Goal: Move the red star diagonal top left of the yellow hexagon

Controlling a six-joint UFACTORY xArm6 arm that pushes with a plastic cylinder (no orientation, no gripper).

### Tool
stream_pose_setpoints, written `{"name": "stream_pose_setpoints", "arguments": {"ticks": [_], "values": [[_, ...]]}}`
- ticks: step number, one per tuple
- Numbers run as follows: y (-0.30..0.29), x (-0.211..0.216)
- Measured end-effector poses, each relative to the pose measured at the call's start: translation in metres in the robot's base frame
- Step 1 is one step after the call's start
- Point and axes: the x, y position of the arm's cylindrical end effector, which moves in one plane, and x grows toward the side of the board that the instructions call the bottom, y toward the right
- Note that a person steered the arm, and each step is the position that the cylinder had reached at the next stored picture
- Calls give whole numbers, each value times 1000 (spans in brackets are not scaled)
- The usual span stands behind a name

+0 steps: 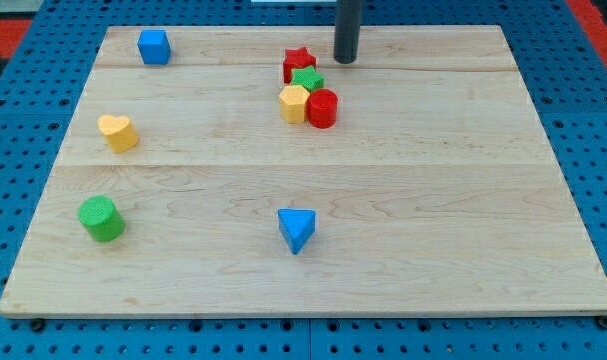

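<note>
The red star (pixel 298 63) sits near the view's top centre on the wooden board. The green star (pixel 307 80) lies just below it and touches it. The yellow hexagon (pixel 294 103) is below the green star, with the red cylinder (pixel 322 108) against its right side. The red star is above the hexagon, almost straight up from it. My tip (pixel 345 58) stands to the right of the red star, a small gap away, touching no block.
A blue cube (pixel 154 46) is at the view's top left. A yellow heart (pixel 117 132) and a green cylinder (pixel 101 218) are on the left. A blue triangle (pixel 296 229) is at the bottom centre. The board (pixel 463 200) lies on a blue pegboard.
</note>
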Motion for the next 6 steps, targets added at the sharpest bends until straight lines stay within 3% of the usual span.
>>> {"name": "stream_pose_setpoints", "arguments": {"ticks": [2, 3, 6], "values": [[-59, 0], [-60, 15], [-87, -28]]}}
